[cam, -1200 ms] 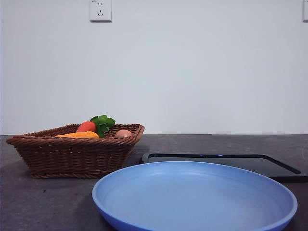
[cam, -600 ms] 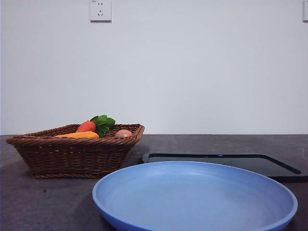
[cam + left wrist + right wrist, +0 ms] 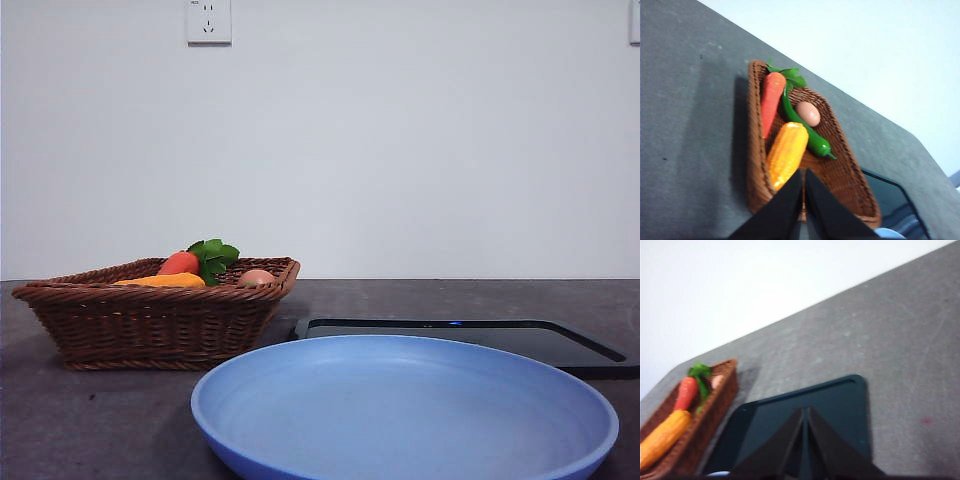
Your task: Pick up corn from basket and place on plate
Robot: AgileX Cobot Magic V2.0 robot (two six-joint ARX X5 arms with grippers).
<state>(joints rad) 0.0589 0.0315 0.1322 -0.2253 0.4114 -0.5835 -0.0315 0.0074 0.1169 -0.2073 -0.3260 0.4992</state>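
Note:
The orange-yellow corn (image 3: pixel 786 154) lies in the brown wicker basket (image 3: pixel 850 185), beside a carrot. In the front view the basket (image 3: pixel 150 325) stands at the left, with only a sliver of the corn (image 3: pixel 165 281) showing above its rim. The light-blue plate (image 3: pixel 405 410) sits near and large at the front. My left gripper (image 3: pixel 803 172) is shut, held up short of the basket, well away from the corn. Short of the black tray, away from the basket, my right gripper (image 3: pixel 805 411) is also shut. Neither arm shows in the front view.
In the basket a red-orange carrot (image 3: pixel 769 102) with green leaves, a green pepper (image 3: pixel 807 134) and a brown egg (image 3: pixel 807 113) lie beside the corn. A flat black tray (image 3: pixel 470 338) lies behind the plate. A wall socket (image 3: pixel 208 22) is on the white wall.

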